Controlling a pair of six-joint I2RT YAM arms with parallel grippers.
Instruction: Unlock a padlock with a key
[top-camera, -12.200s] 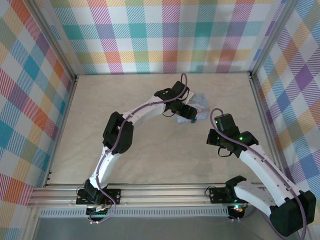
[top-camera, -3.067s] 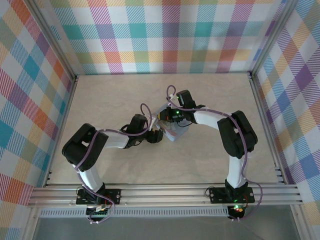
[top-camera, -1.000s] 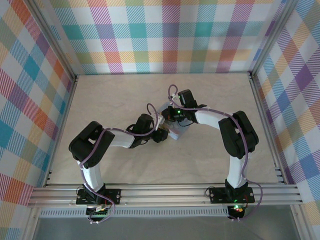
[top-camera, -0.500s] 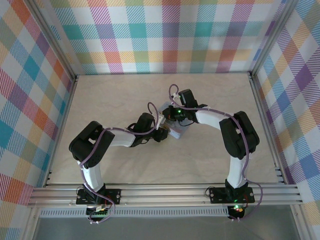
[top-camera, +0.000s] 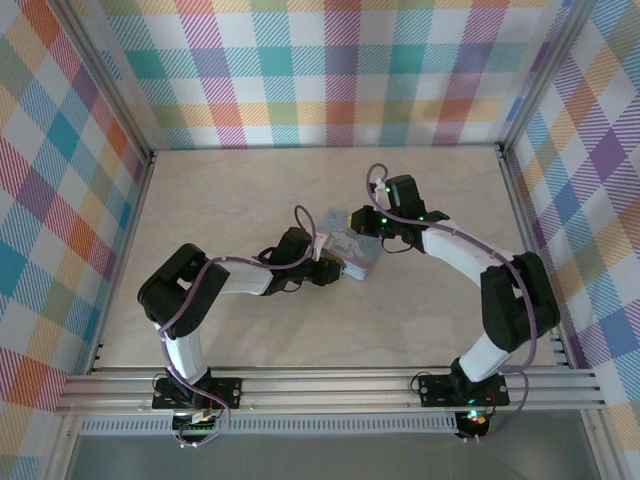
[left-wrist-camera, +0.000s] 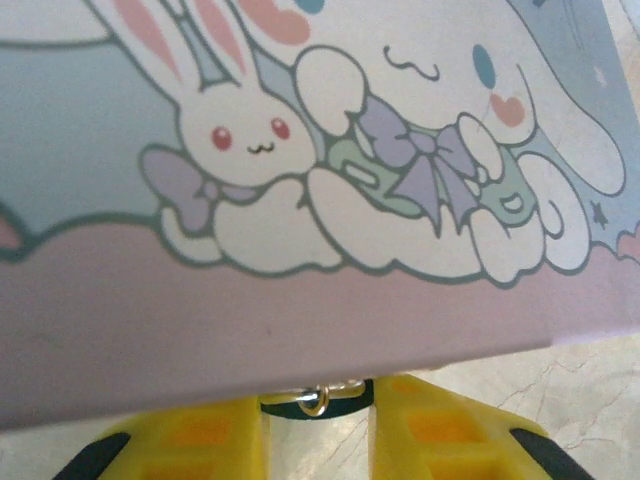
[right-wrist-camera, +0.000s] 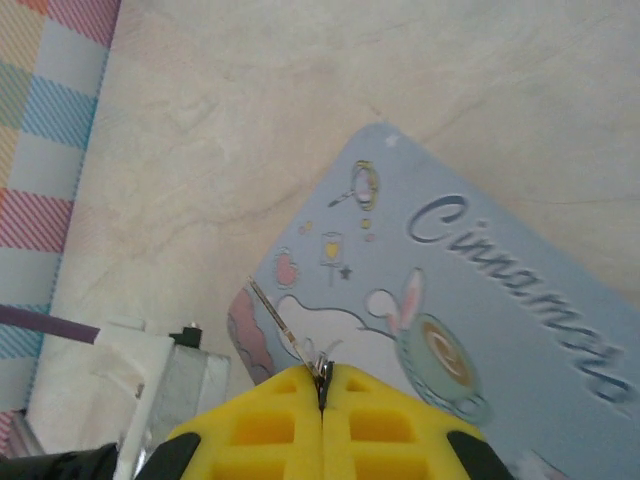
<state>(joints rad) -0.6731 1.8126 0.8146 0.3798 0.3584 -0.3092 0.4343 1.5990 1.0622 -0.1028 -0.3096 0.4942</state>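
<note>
The pale blue cartoon tin lies mid-table. My left gripper is at its near-left edge. In the left wrist view the tin looms over my left gripper, whose yellow fingers pinch a small silvery loop on a dark piece, the padlock. Its body is hidden under the tin's rim. My right gripper hovers at the tin's far-right corner. In the right wrist view that gripper is shut on the key, whose thin blade points up-left above the tin.
The left arm's grey and white wrist hardware sits just left of the key tip, with a purple cable beside it. Plaid walls and aluminium rails box in the marbled table.
My right gripper has drawn back to the right with the key, baring more of the tin's lid. The left gripper has closed somewhat and stayed at the tin's edge.
</note>
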